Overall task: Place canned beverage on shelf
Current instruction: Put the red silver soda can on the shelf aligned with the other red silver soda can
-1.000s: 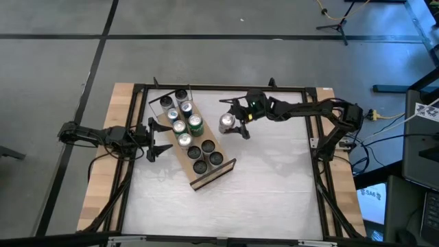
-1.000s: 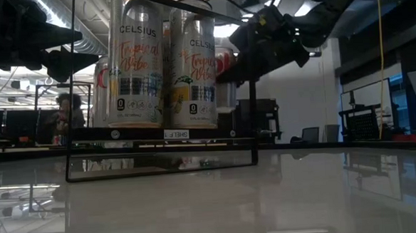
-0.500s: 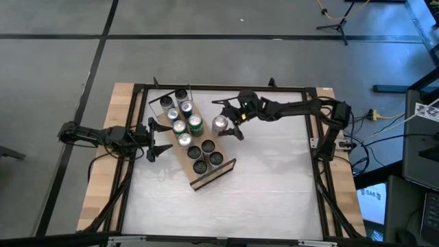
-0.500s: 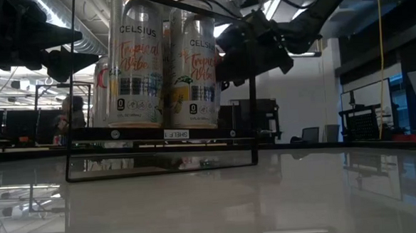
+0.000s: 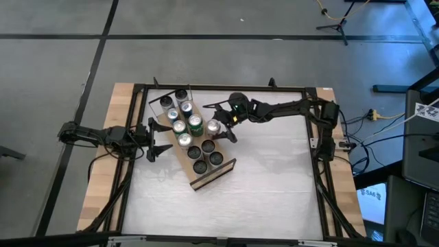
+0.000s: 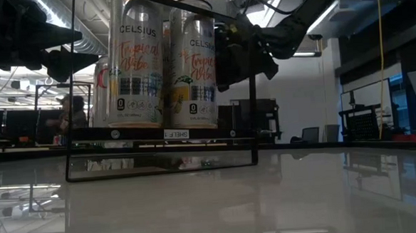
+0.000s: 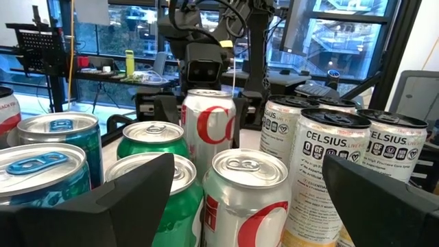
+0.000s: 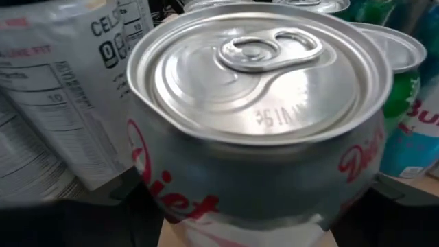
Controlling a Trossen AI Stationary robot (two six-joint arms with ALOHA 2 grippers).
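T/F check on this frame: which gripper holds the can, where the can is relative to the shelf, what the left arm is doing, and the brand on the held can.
1. The right gripper holds a silver can. True.
2. The held can reads Celsius. False: its lettering reads Diet.
3. The left gripper holds a can. False: it is open and empty beside the shelf.
4. The held can is at the shelf's edge, next to the green can. True.
5. The shelf is empty. False: several cans already stand on it.
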